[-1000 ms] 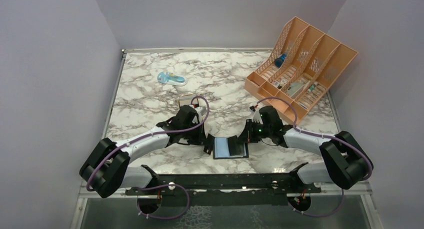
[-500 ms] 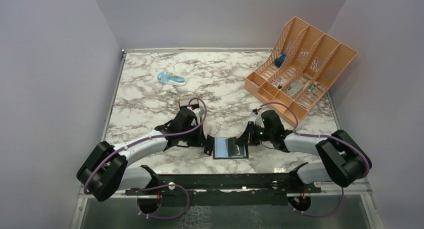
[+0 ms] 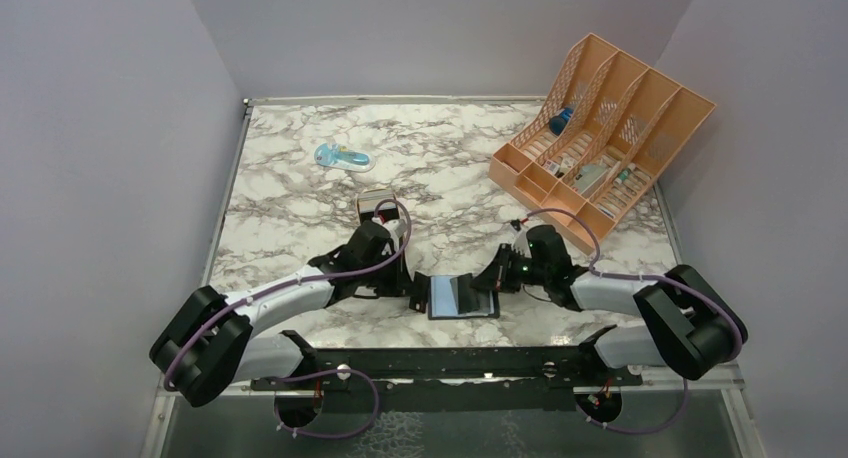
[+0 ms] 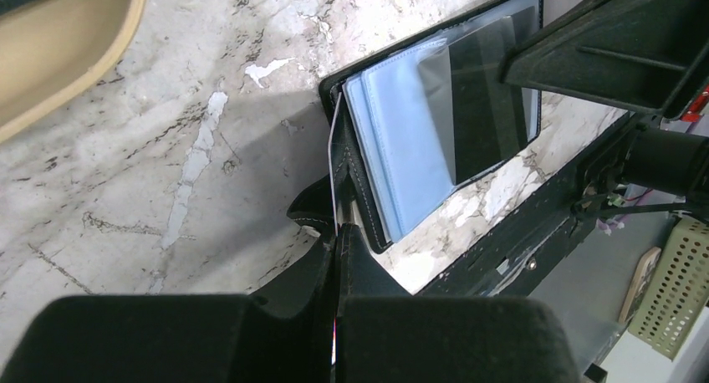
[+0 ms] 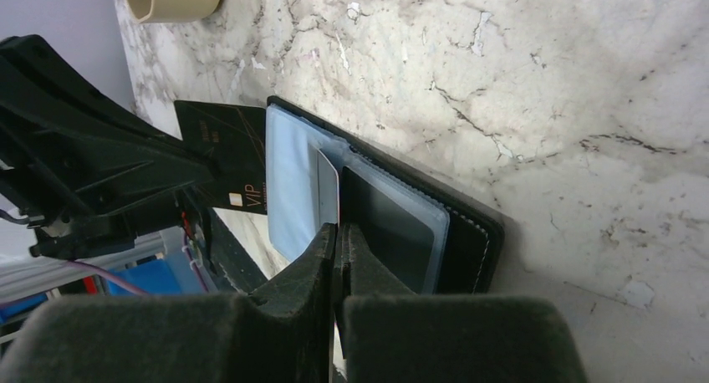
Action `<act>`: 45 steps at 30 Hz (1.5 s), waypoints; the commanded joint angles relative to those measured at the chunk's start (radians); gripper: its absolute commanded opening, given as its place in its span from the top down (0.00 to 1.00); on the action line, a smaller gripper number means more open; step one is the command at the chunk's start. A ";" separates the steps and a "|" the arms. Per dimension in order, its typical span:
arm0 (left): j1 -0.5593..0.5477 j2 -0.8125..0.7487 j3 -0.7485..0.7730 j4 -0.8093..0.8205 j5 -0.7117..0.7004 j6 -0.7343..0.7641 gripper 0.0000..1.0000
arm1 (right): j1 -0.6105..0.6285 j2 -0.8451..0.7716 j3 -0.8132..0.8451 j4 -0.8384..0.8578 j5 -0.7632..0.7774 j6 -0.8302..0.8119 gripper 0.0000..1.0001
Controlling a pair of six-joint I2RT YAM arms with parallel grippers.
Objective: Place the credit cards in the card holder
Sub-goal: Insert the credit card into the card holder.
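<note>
Left gripper (image 4: 334,253) is seen clenched on a thin dark plastic card lettered VIP (image 5: 226,157), the card's edge set at the left rim of the flat black hinged card holder (image 3: 455,298); holder lies open, smooth blue-grey faces up, near the front edge of the veined marble table (image 3: 290,198); right gripper (image 5: 339,232) is clamped on a thin pale card (image 5: 328,182) at the holder's fold, beside a glossy clear pocket; open marble is seen beyond; peach slotted plastic organiser (image 3: 640,108) stands well apart, far right.
</note>
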 commanded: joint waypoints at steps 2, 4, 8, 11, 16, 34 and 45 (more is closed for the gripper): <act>-0.022 -0.032 -0.054 0.002 -0.026 -0.041 1.00 | 0.001 -0.063 -0.036 0.007 0.070 0.022 0.99; -0.023 -0.036 -0.067 0.024 -0.022 -0.062 1.00 | 0.001 -0.065 -0.050 0.032 0.067 0.027 0.99; -0.028 -0.037 -0.088 0.061 -0.012 -0.088 1.00 | 0.002 -0.041 -0.088 0.094 0.066 0.035 0.99; -0.032 -0.048 -0.100 0.074 -0.015 -0.104 1.00 | 0.003 -0.026 -0.107 0.137 0.068 0.044 0.99; -0.035 -0.063 -0.126 0.103 -0.019 -0.135 1.00 | 0.021 -0.022 -0.085 0.117 0.081 0.041 0.99; -0.037 -0.131 -0.172 0.141 -0.057 -0.191 1.00 | 0.097 -0.220 0.083 -0.424 0.200 -0.066 0.46; -0.040 -0.132 -0.176 0.152 -0.053 -0.193 1.00 | 0.163 -0.116 0.119 -0.383 0.243 -0.031 0.45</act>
